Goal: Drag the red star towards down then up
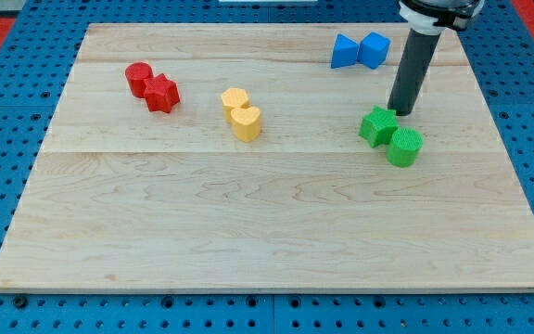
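Note:
The red star (162, 94) lies on the wooden board (267, 223) at the view's upper left, touching a red cylinder (138, 79) on its upper left side. My tip (400, 112) is far to the right of the red star, just above and to the right of the green star (378, 126), very close to it. The rod rises from the tip to the view's top right.
A green cylinder (404, 147) touches the green star at its lower right. Two yellow blocks, a hexagon (235, 100) and a heart (246, 122), sit together near the top middle. Two blue blocks (360, 50) sit together at the top right, left of the rod.

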`<state>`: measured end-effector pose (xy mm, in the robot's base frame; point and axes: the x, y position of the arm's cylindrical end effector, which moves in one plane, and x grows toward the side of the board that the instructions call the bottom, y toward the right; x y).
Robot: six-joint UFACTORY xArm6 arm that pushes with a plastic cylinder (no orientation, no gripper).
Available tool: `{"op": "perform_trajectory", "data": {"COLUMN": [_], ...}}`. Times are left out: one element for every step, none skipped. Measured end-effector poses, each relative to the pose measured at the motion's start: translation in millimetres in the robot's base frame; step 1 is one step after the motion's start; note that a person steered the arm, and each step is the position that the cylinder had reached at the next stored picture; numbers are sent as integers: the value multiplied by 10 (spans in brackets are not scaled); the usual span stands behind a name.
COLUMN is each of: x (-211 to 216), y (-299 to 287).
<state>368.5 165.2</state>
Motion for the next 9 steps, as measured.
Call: {"op": "perform_trajectory", "data": {"x": [-485,-928,-1072,-850,-632,-478,-477,-477,-478], "y": [-529,-1329,-2165,-2692,-2702,-2702,-3126,-3248,-2764]}}
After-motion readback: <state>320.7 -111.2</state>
